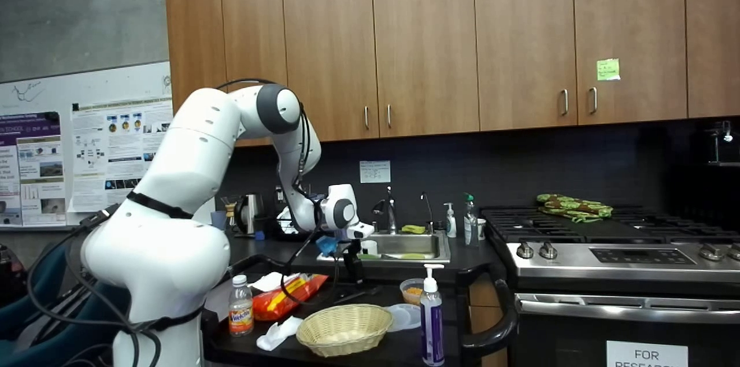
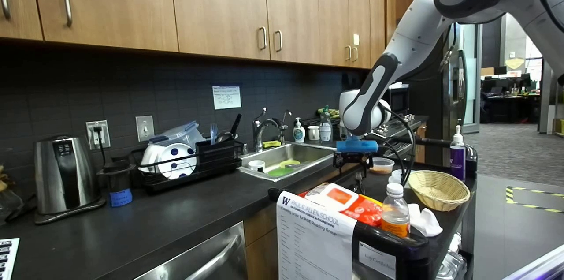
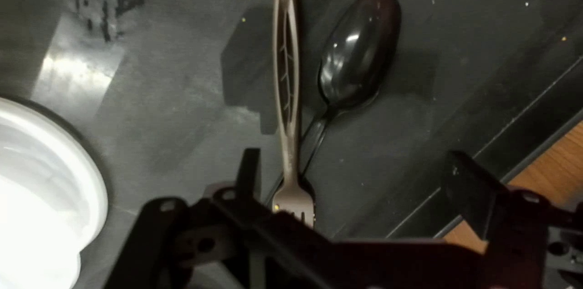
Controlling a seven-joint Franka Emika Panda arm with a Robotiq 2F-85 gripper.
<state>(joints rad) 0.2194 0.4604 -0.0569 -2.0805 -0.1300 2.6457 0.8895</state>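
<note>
Jaws spread wide, the tool (image 3: 355,173) hangs above the black cart (image 3: 173,143), where a brown fork (image 3: 289,148) (tines partly hidden by the tool) lies across the handle of a dark spoon (image 3: 357,54).

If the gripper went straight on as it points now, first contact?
Probably the brown fork or the dark spoon whose handle it crosses. The gripper points down, jaws open; depth leaves unclear whether one of these or the black cart top comes first.

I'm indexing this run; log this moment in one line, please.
gripper: open, empty, above cart | below: brown fork across handle of dark spoon | also on cart: wicker basket, Welch's bottle
</note>
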